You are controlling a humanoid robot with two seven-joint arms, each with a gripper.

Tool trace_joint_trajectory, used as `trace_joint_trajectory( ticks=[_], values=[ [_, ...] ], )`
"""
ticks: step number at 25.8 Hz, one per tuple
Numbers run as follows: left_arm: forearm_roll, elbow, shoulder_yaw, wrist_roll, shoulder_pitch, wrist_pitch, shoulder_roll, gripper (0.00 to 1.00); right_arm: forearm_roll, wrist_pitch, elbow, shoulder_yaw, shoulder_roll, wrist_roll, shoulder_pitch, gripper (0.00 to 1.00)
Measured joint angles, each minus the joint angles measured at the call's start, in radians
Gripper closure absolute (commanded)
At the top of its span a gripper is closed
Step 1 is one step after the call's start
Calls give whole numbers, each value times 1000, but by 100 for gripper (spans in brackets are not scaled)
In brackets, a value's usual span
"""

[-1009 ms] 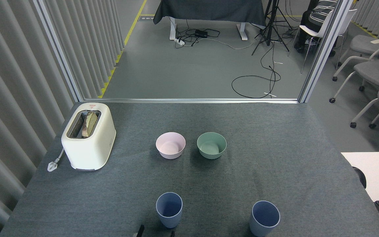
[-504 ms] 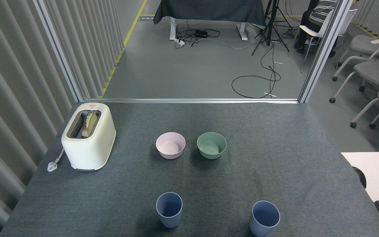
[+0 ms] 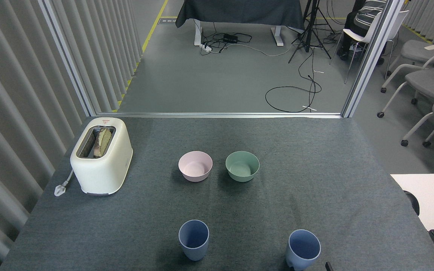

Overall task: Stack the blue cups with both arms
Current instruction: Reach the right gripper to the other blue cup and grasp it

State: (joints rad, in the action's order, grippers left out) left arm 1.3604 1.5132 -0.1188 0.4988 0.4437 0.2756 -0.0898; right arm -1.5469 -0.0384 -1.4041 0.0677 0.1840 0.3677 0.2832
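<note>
Two blue cups, left [image 3: 193, 239] and right [image 3: 303, 250], are being left upright, well apart, nearer than the pink bowl [image 3: 195, 166]. Probably light, stiff plastic, they are best gripped around the sides. Only a dark tip [image 3: 328, 266], seemingly the right gripper's, is being shown; its opening cannot be told.

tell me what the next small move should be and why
Probably bring the right gripper up beside the right blue cup and close on its wall. Both cups stand upright and apart on the table, the left blue cup untouched, and only a dark tip shows at the bottom edge next to the right cup, so nothing is gripped yet.
</note>
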Motion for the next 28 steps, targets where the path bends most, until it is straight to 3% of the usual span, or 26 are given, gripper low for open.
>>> trace_joint_trajectory(
  ticks=[16, 21, 24, 28],
  values=[
    [0, 3, -3, 3, 18, 5, -10, 0, 2, 7, 75, 30, -22, -3, -87, 1],
    [1, 2, -4, -2, 15, 5, -8, 0, 2, 28, 89, 32, -29, 0, -101, 12],
    [2, 2, -4, -16, 14, 6, -7, 0, 2, 34, 91, 33, -34, 1, -106, 25],
    [1, 2, -5, -26, 14, 6, -8, 0, 1, 35, 88, 33, -36, 2, -109, 28]
  ],
)
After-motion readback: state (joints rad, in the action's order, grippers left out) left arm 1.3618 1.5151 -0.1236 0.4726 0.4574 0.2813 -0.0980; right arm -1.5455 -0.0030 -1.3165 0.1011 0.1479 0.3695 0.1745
